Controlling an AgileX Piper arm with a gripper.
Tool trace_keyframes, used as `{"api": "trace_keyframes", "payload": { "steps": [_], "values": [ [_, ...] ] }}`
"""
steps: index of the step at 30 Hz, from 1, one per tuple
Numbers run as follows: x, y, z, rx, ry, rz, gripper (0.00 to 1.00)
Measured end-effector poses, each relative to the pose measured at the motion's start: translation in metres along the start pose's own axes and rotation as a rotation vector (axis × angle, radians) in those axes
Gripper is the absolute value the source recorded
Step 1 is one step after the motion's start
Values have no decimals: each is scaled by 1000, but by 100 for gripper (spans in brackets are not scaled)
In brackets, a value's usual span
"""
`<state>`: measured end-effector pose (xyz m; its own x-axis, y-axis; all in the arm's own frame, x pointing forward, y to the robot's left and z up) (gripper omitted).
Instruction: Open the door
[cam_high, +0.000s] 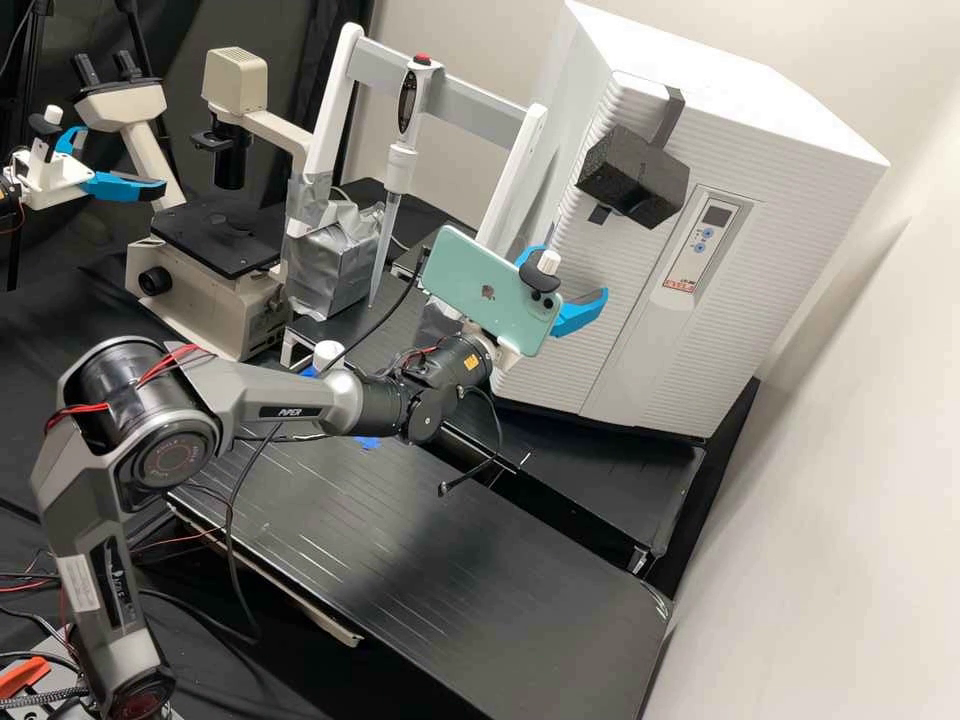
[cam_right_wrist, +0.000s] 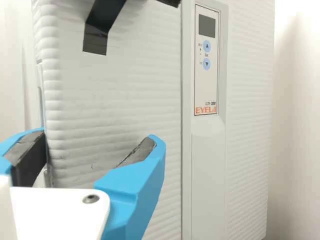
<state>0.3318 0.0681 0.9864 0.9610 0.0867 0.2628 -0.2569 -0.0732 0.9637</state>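
Observation:
In the high view the gripper (cam_high: 574, 272) stands open in front of the lower part of a white cabinet's ribbed door (cam_high: 580, 285), below a black foam block (cam_high: 634, 176) taped on it. The door looks closed. The wrist view has the gripper (cam_right_wrist: 99, 136) with its blue fingers wide apart and nothing held. One finger lies over the door's side edge, the other over the ribbed door face (cam_right_wrist: 115, 90). Whether either finger touches the door, I cannot tell.
A control panel (cam_high: 703, 236) is on the door. A green phone (cam_high: 490, 290) rides on the arm's wrist. To the left are a pipette (cam_high: 400, 170), a white frame (cam_high: 330, 110), a taped silver bundle (cam_high: 335, 255) and a microscope (cam_high: 215, 240). The black bench (cam_high: 430, 560) runs in front.

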Motion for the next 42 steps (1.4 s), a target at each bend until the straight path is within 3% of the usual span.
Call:
{"api": "trace_keyframes", "payload": {
  "steps": [27,30,42],
  "values": [
    [-1,1,-1,-23,24,-15,0],
    [-5,1,4,-16,34,-6,0],
    [-54,19,23,64,30,94,0]
  ]
}}
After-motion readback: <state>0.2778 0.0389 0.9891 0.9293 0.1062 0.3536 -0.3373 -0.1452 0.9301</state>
